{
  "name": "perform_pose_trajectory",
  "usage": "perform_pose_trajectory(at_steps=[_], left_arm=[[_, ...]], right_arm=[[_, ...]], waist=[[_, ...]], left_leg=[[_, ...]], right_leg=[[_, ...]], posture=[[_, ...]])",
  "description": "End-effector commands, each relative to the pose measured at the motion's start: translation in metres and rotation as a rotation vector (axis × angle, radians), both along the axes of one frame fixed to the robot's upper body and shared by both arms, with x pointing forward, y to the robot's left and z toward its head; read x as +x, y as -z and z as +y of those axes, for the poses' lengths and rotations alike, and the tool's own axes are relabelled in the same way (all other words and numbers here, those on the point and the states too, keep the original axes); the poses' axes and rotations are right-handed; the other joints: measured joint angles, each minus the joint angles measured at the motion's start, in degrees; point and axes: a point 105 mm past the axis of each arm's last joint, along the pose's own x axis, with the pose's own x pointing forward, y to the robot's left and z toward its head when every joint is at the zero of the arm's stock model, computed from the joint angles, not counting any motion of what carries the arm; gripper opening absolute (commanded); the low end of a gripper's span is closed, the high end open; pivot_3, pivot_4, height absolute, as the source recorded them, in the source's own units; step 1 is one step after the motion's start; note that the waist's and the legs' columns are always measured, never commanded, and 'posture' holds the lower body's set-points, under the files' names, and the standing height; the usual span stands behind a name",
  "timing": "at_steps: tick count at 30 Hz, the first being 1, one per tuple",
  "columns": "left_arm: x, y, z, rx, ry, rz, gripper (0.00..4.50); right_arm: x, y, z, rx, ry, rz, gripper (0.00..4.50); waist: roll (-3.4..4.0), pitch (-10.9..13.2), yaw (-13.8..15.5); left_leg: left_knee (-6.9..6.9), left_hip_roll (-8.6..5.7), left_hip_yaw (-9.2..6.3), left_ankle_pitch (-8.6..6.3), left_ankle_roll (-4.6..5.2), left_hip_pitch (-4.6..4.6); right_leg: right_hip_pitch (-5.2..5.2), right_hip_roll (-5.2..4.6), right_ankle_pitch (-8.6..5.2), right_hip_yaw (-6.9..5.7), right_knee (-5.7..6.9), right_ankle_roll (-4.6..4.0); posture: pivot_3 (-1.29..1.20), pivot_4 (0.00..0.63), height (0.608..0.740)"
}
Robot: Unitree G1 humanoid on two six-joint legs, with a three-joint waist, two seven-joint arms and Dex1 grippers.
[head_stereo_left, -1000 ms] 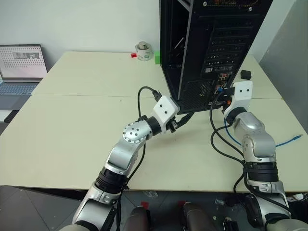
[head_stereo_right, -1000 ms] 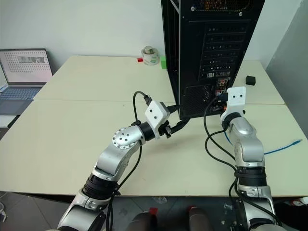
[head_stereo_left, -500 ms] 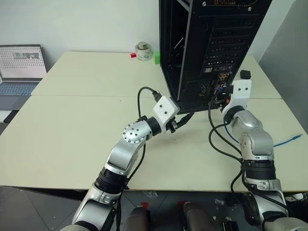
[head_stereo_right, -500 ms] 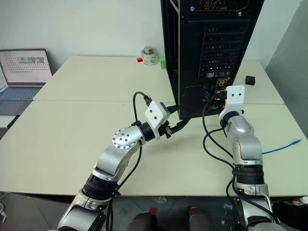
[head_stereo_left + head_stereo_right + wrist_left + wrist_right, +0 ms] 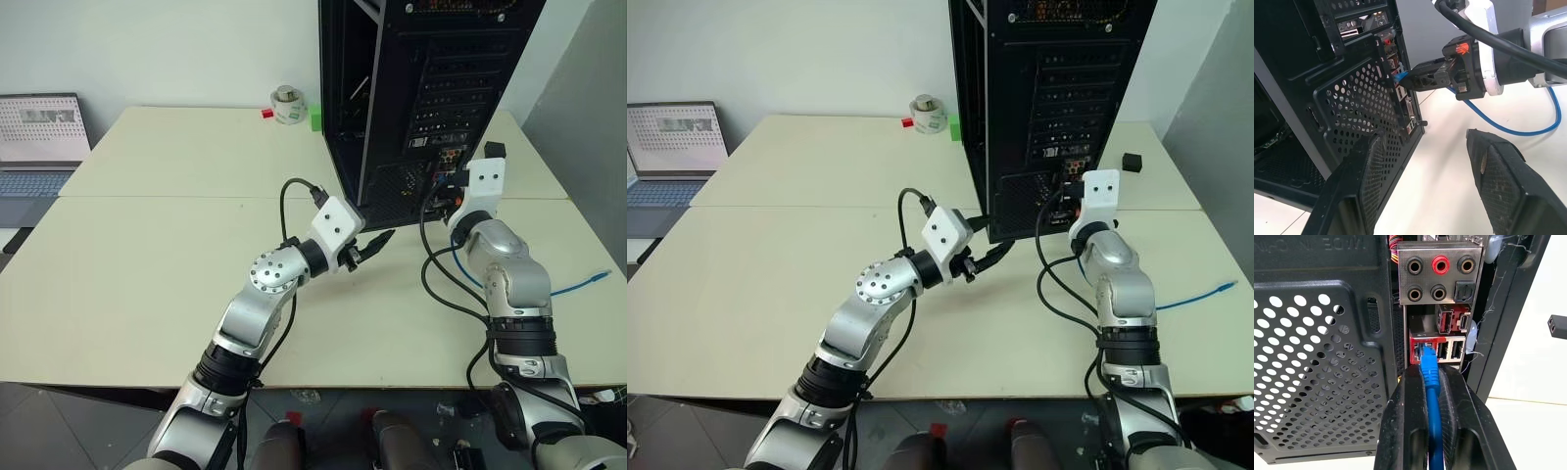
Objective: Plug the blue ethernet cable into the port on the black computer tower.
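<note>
Most of the job looks done: my right gripper point(image 5: 1431, 382), clamped on the blue cable point(image 5: 1433, 431), has its plug at the port point(image 5: 1421, 351). Whether it has clicked home I can't tell; my left gripper point(image 5: 1425, 196) hangs open, empty, beside the tower point(image 5: 392, 88).

cable point(image 5: 1429, 369): bright blue | tower point(image 5: 1322, 357): black, perforated mesh | port point(image 5: 1420, 350): red-framed

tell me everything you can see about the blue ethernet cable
The blue ethernet cable is a thin, bright-blue, rubbery-looking cord. Its plug end sits at the mouth of the port in the red block on the black computer tower; full seating cannot be told. The right hand is shut on it just behind the plug. The rest loops across the table to a free end on the right.
</note>
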Motion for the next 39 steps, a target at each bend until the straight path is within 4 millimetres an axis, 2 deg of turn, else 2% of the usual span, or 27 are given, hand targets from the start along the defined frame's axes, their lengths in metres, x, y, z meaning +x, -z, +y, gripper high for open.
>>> perform_pose_trajectory(at_steps=[1, 10, 11, 18, 24, 30, 35, 39], left_arm=[[-0.006, -0.016, -0.001, -0.029, 0.010, -0.063, 2.76], [-0.005, -0.015, 0.002, -0.025, 0.007, -0.056, 2.76], [-0.004, -0.014, 0.002, -0.025, 0.007, -0.054, 2.76], [0.004, -0.015, 0.016, -0.007, -0.024, -0.045, 2.76], [0.019, -0.013, 0.046, 0.052, -0.122, -0.013, 2.76], [0.033, -0.022, 0.081, 0.099, -0.167, 0.002, 2.76], [0.037, -0.032, 0.099, 0.131, -0.152, 0.018, 2.76], [0.034, -0.035, 0.101, 0.127, -0.109, 0.038, 2.76]], right_arm=[[0.003, -0.015, 0.002, 0.008, -0.010, -0.048, 0.01], [-0.001, -0.013, 0.001, -0.025, -0.049, -0.047, 0.01], [-0.003, -0.012, 0.000, -0.033, -0.057, -0.044, 0.71], [-0.021, -0.009, -0.012, -0.131, -0.135, -0.010, 2.08], [-0.046, -0.016, -0.027, -0.199, -0.233, 0.004, 3.20], [-0.066, -0.032, -0.046, -0.271, -0.367, 0.003, 4.42], [-0.078, -0.054, -0.062, -0.311, -0.446, -0.028, 4.46], [-0.082, -0.059, -0.071, -0.328, -0.462, -0.022, 4.46]], waist=[[0.00, 0.0, -0.1], [0.00, 0.0, -0.3], [0.00, 0.0, -0.2], [0.00, 0.0, 0.4], [0.01, 0.0, 0.8], [-0.01, 0.0, 0.8], [-0.01, 0.1, 0.9], [-0.02, 0.1, 0.9]], left_leg=[[0.00, 0.00, 0.00, 0.00, 0.00, 0.00], [0.00, 0.00, 0.00, 0.00, 0.00, 0.01], [0.00, 0.00, 0.00, 0.00, 0.00, 0.00], [-0.03, -0.05, -0.07, 0.00, 0.01, -0.09], [-0.03, -0.07, -0.10, -0.01, 0.01, -0.11], [-0.02, -0.06, -0.10, -0.01, 0.01, -0.09], [-0.02, -0.07, -0.05, -0.01, 0.01, -0.12], [-0.02, -0.06, 0.00, -0.01, 0.01, -0.12]], right_leg=[[0.00, 0.00, 0.00, 0.00, 0.00, 0.00], [0.00, 0.01, 0.00, 0.00, 0.00, 0.00], [0.00, 0.01, 0.00, 0.00, 0.00, 0.00], [-0.01, -0.04, 0.00, -0.07, -0.08, 0.00], [-0.02, -0.05, -0.01, -0.09, -0.09, 0.01], [-0.02, -0.04, -0.01, -0.11, -0.11, 0.02], [-0.01, -0.04, -0.01, -0.15, -0.12, 0.02], [0.01, -0.04, -0.01, -0.15, -0.15, 0.02]], posture=[[0.00, 0.150, 0.740], [0.00, 0.150, 0.740], [0.00, 0.150, 0.740], [0.00, 0.150, 0.740], [0.00, 0.150, 0.740], [0.00, 0.150, 0.740], [0.00, 0.150, 0.740], [0.00, 0.150, 0.740]])
